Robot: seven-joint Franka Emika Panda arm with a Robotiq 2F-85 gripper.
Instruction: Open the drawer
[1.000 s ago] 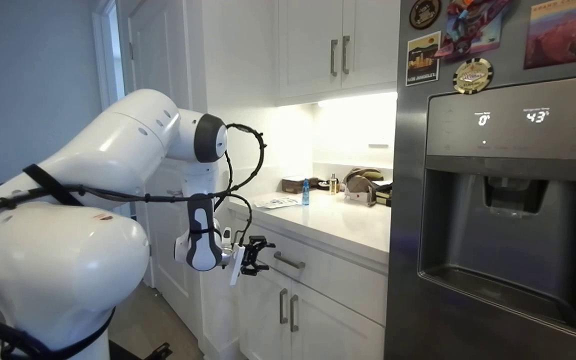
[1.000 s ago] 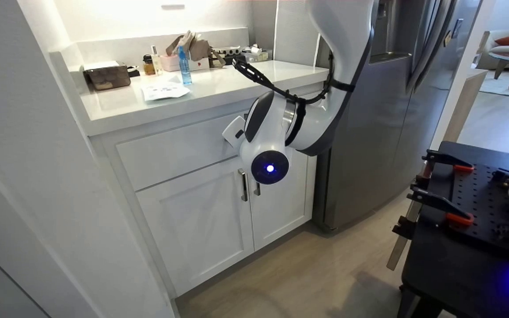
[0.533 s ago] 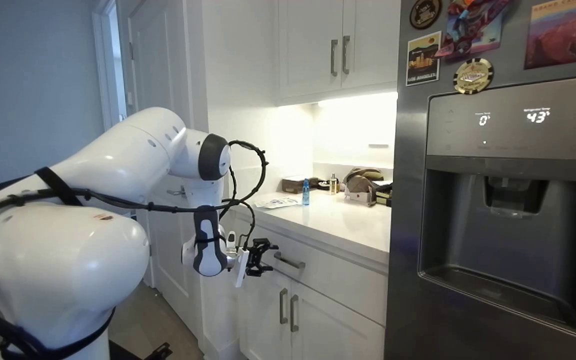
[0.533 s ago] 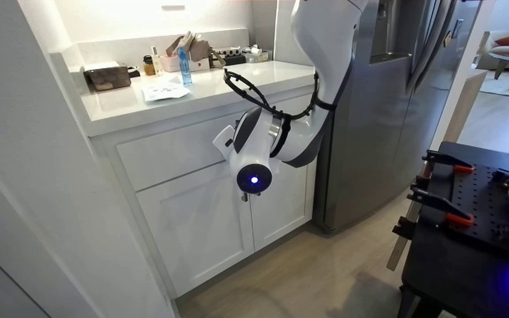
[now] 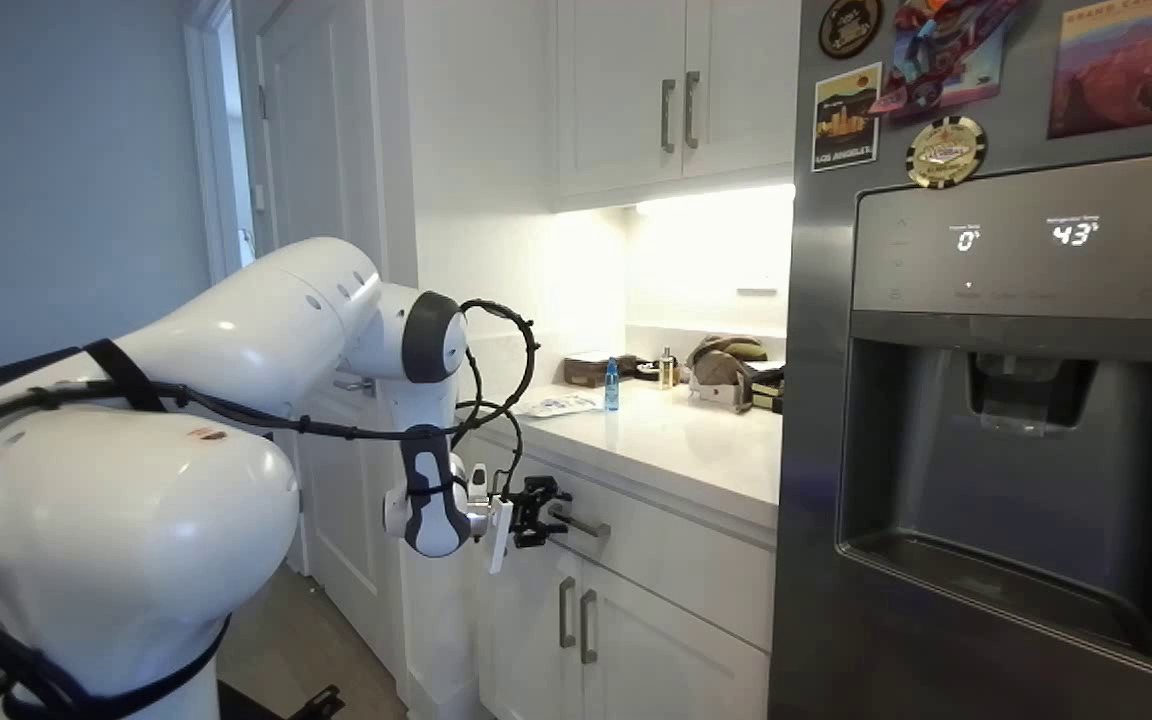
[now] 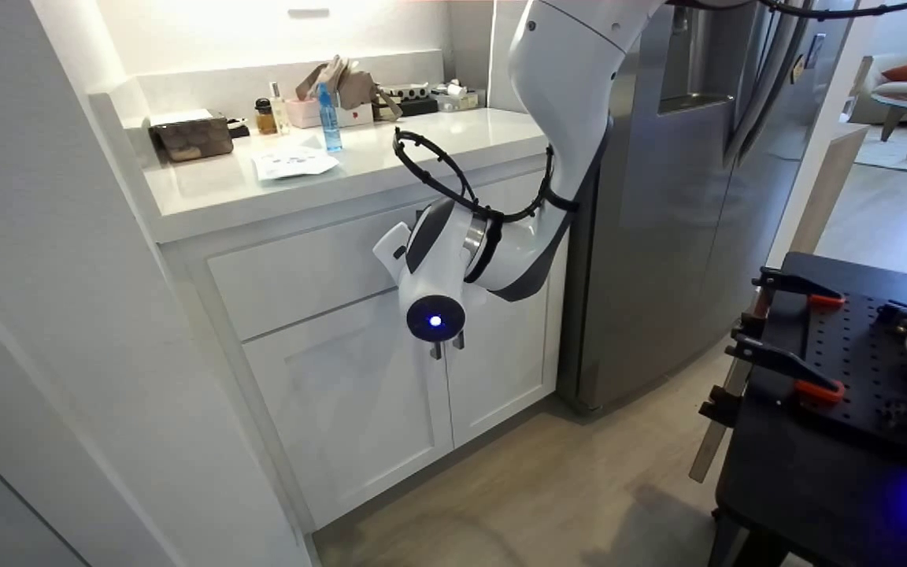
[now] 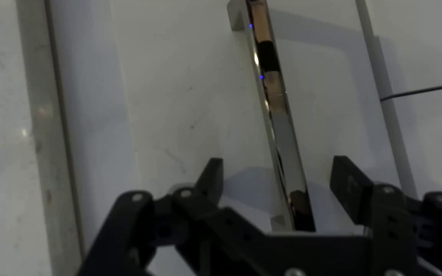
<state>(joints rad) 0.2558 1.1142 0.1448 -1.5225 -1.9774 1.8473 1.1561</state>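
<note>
— What changed?
— You moved your gripper [image 7: 279, 183] nearer; its fingers [image 7: 349, 188] stand apart, the handle [image 7: 281, 115] between them in wrist view. The drawer [image 5: 673, 555], left of the fridge [image 5: 996, 330], is closed; grasping seems next.

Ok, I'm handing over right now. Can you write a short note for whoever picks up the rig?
Gripper: open; in the wrist view the handle runs between its two sides, with a gap on each, so nothing is gripped.
Drawer: shut, just below the countertop.
Done: lined up at the handle.
Left: probably close on the handle, then pull the drawer open.
</note>
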